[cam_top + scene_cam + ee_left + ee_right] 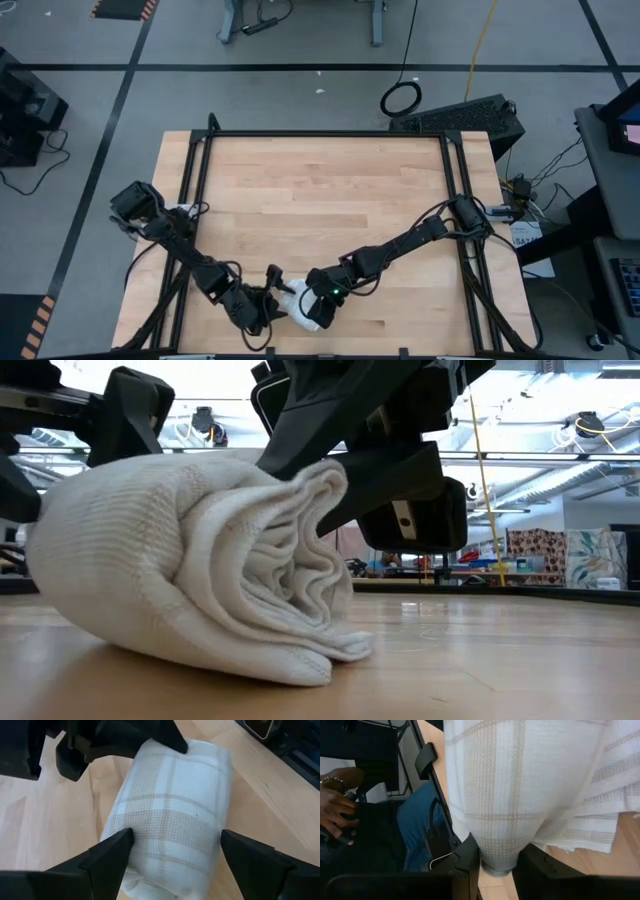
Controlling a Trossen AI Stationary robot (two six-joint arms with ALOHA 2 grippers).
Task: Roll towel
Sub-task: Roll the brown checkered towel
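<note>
The white towel (303, 306) with a faint check lies rolled up on the wooden table (320, 200) close to its near edge. In the low view the roll (190, 560) rests on its side, its spiral end facing the camera. My left gripper (175, 840) is open, with one finger on each side of the roll (175, 805). My right gripper (497, 862) is shut on the towel, coming at the roll from the table's right (322, 298). My left gripper's fingers (112, 852) stand close against the roll's two sides; I cannot tell whether they touch it. My right gripper pinches a thick bulge of the towel's outer cloth (495, 840) between its two fingers. The roll stays lying on the table.
The table's near edge and the black frame rail (427, 760) run right beside the roll. A person sits beyond that edge, a hand (335, 815) and a blue trouser leg (417, 820) showing. The wood farther back and to the right (330, 190) is bare.
</note>
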